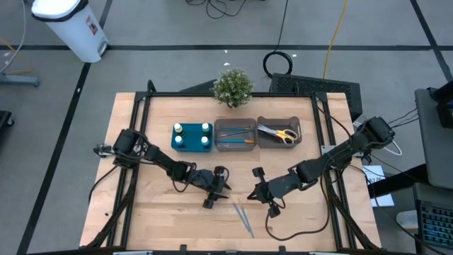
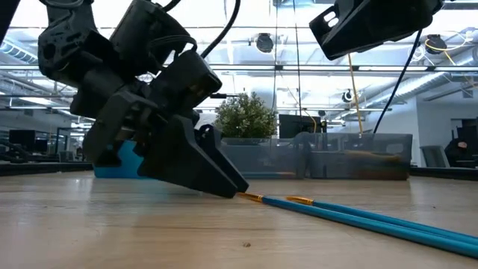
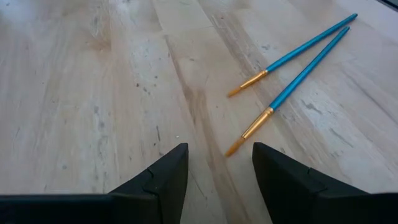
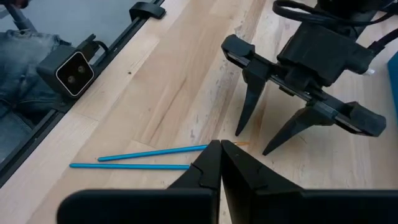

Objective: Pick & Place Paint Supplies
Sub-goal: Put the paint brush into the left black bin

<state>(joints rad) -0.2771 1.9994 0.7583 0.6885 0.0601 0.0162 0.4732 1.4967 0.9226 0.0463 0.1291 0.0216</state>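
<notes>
Two thin blue brushes (image 1: 244, 216) with orange tips lie side by side on the wooden table (image 1: 156, 212) near its front edge; they also show in the left wrist view (image 3: 292, 68) and the low view (image 2: 358, 217). My left gripper (image 3: 219, 168) is open and low over the table, slanting down. Its fingers stand on either side of the nearer brush's bristle tip (image 3: 234, 149) without touching it. My right gripper (image 4: 219, 158) is shut, holds nothing and hangs above the brushes' other side (image 1: 251, 193), facing the left gripper (image 4: 267, 137).
At the back stand a teal tray (image 1: 191, 145) with white-capped bottles, a grey bin (image 1: 236, 144) with blue sticks, and a second bin (image 1: 263, 142) with yellow-handled scissors (image 1: 284, 134). A potted plant (image 1: 233, 86) stands behind them. A black frame runs along the table's edges (image 4: 146, 11).
</notes>
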